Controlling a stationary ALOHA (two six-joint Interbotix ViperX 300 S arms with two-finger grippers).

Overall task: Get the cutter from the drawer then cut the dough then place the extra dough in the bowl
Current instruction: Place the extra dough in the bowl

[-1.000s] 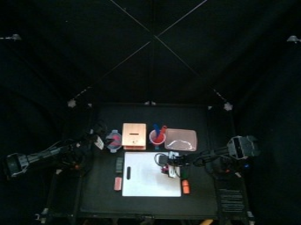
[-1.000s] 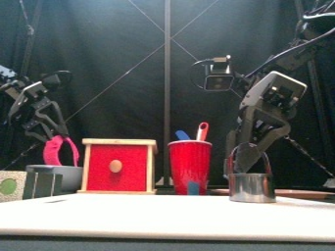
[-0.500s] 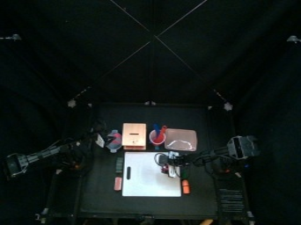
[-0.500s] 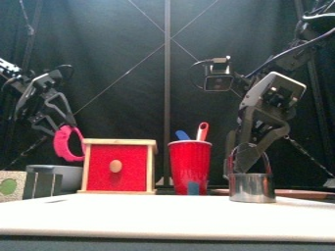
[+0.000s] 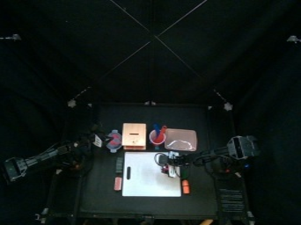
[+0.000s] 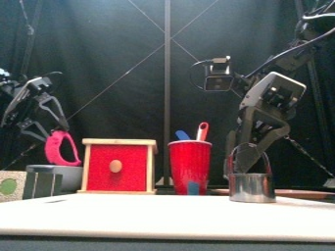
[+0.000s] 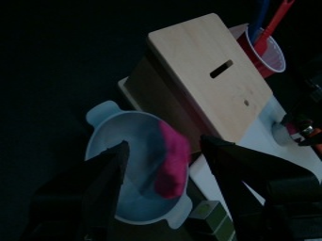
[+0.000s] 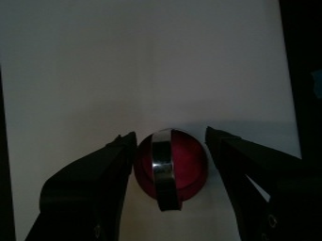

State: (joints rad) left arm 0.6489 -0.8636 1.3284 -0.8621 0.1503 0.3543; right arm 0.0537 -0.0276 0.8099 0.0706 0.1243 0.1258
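On the white board at lower middle the right gripper holds the cutter, while at far left the left gripper is wide, with pink dough between its jaws, over the bowl.

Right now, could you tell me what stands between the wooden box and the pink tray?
The red cup stands between the wooden box and the pink tray, as the top view shows.

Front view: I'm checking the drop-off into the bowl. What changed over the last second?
The left gripper with the pink dough ring rose, then sank back and drew left, above the bowl. Unchanged: the right gripper on the cutter, the box, the red cup.
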